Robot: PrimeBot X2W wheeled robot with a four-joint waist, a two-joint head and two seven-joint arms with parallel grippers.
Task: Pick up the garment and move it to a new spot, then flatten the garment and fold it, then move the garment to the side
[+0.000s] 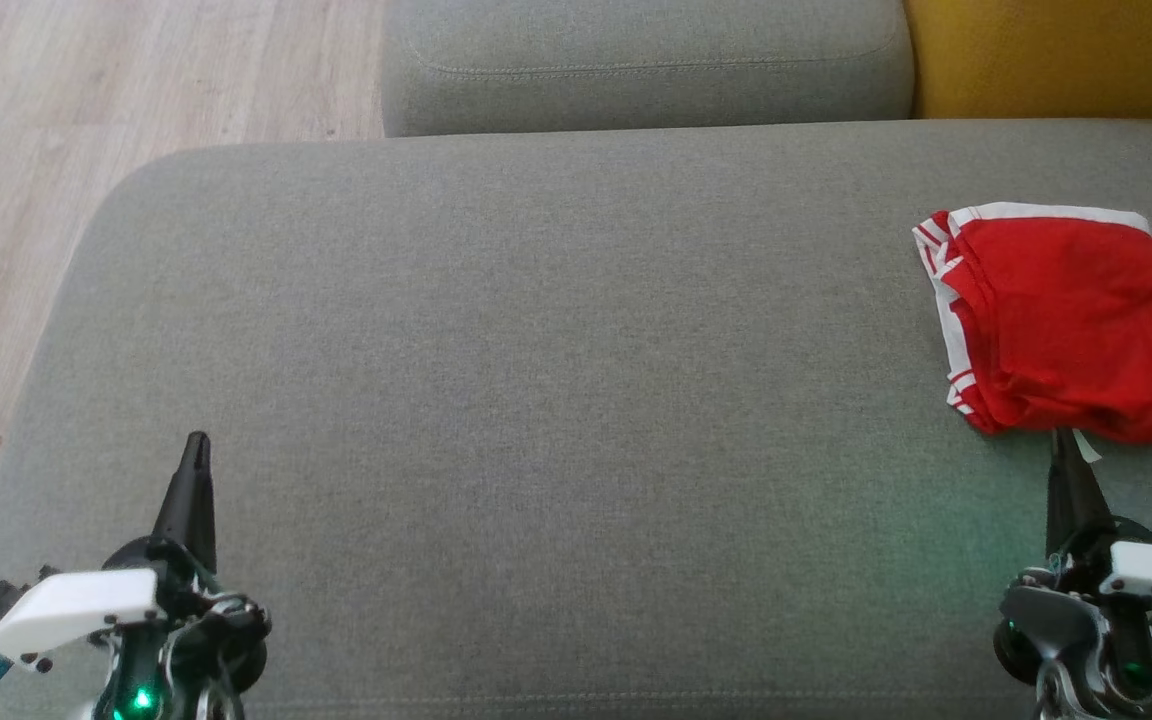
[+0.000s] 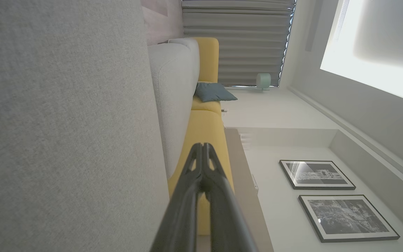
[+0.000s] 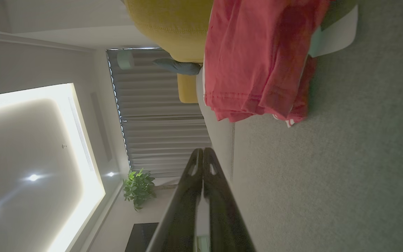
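Red garment, folded, at right end of cushion; left gripper and right gripper closed, empty; the right, just beside the hem, should probably retreat straight, avoiding snags.

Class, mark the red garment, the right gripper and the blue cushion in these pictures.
red garment [image 1: 1076,320]: head view, middle of the red cloth.
right gripper [image 1: 1061,442]: head view, tips of its shut fingers.
blue cushion [image 2: 212,92]: left wrist view, middle of its face.
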